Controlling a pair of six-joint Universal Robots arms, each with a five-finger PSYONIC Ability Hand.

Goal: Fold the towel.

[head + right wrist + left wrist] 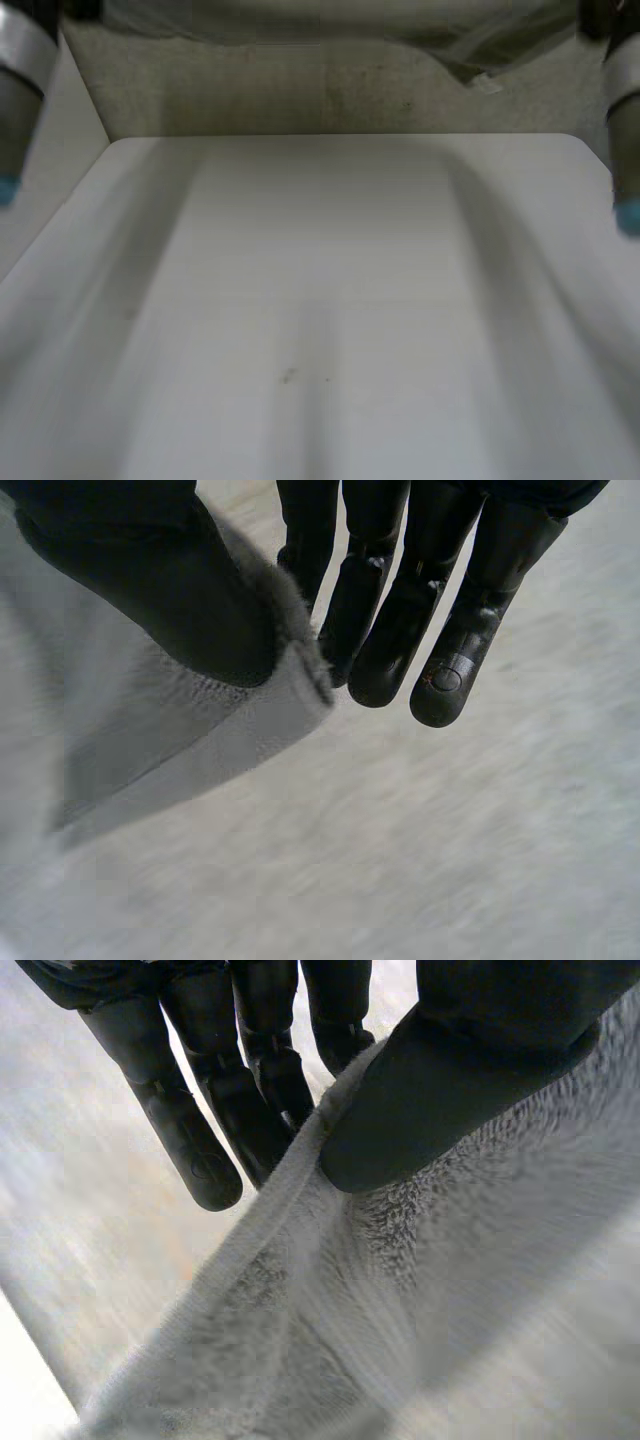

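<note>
The towel [400, 1310] is held by both hands, so the coming move depends on the line between the two grips rather than on any reach. The left hand [460, 1080] is clamped on the towel: its thumb presses the hemmed edge against the near-straight fingers [200, 1130], and the cloth runs away from under the thumb, past the fingertips. The right hand [150, 580] is also closed on it, pinching what looks like a corner [290, 685] between the thumb and the fingers [440, 630], with the rest trailing back under the palm. Blurred grey ground shows behind both hands, so I judge that both are held up off the counter [340, 160]. In the head view the left arm [18, 90] stands at about 10 o'clock of the counter and the right arm [625, 140] at about 2 o'clock. From that, the held edge probably runs from 9 to 3 o'clock, with the towel's length hanging or trailing towards 6. Neither hand is nearer, since each has its own end. I cannot tell whether the free end lies on the counter. To lay a clean fold, the two hands would need to travel together and level.
</note>
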